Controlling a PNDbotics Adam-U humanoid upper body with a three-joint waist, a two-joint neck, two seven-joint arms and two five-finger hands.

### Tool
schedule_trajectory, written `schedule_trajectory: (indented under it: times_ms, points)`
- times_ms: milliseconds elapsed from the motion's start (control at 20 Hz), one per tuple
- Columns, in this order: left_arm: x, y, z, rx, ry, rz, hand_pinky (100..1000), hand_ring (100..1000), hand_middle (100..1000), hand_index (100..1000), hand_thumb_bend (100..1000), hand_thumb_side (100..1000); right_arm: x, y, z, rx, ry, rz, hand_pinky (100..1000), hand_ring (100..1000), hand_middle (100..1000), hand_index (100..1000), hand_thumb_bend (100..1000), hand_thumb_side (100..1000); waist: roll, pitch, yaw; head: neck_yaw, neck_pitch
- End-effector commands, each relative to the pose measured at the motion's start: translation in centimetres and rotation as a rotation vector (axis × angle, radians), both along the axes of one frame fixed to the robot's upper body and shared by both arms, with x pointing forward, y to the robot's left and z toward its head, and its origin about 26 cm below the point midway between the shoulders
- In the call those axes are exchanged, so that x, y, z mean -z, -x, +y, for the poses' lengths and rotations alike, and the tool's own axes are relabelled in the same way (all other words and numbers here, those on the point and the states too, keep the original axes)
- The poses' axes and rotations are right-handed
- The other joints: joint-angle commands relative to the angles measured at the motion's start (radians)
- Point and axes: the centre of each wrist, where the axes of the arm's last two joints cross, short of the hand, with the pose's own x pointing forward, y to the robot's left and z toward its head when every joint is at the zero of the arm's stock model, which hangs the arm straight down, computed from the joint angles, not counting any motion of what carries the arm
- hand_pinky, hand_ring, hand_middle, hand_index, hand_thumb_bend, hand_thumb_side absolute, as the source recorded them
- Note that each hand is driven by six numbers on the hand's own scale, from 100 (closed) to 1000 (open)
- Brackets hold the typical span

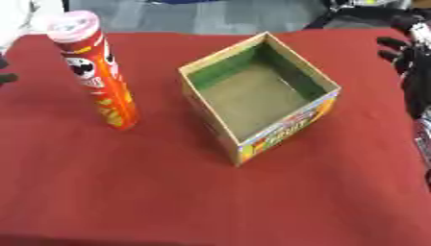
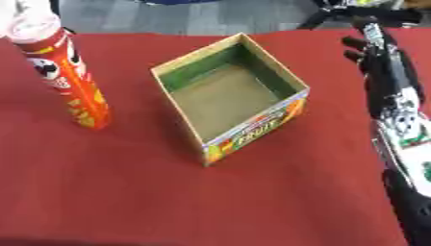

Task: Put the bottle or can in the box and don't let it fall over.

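The can (image 1: 97, 72) stands upright on the red tablecloth (image 1: 168, 192), a tall red tube with a pale lid, well to the left of the box (image 1: 257, 93) and not touching it. The box sits open-topped near the middle of the cloth, turned cornerwise toward me, green inside its walls, with nothing in it.

My right hand (image 2: 363, 50) is up at the far right edge, clear of both things; I can't tell whether its fingers are curled or straight. The right eye view shows part of my right forearm (image 2: 400, 120) running down that edge, which the left eye view mostly cuts off. At the left edge, only the left eye view shows a small dark bit, too little to make out.
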Motion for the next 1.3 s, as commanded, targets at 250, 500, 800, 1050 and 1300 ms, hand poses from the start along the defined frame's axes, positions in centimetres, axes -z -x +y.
schedule_trajectory:
  times_ms: [250,500,800,1050,1300]
  points:
    - [-1.4,0.1,0.4,0.032,-0.102,-0.012,1000,777,768,882,359,593,-1.3,0.0,-0.5,0.003,0.022,-0.03,906,879,947,885,100,897,-0.002,-0.02,0.003,0.007,-0.007]
    - [-1.5,-0.1,0.1,0.071,-0.153,0.016,1000,788,777,890,368,583,-1.2,0.0,-0.4,0.003,0.02,-0.029,906,879,947,885,100,897,-0.001,-0.022,0.003,0.009,-0.01]
    - [-1.6,-0.4,-0.3,0.097,-0.183,0.043,1000,794,779,893,375,582,-1.2,0.0,-0.4,0.002,0.018,-0.029,906,879,947,884,100,895,0.001,-0.026,0.0,0.009,-0.014]
    - [-1.6,-0.5,-0.6,0.121,-0.218,0.064,1000,806,789,900,414,596,-1.1,0.0,-0.3,0.001,0.017,-0.028,905,878,946,884,100,895,0.002,-0.027,-0.001,0.009,-0.018]
    - [-1.5,-0.7,-0.9,0.147,-0.251,0.092,1000,812,791,902,431,606,-1.1,0.0,-0.3,-0.003,0.015,-0.028,905,875,944,884,100,895,0.002,-0.028,-0.003,0.01,-0.021]
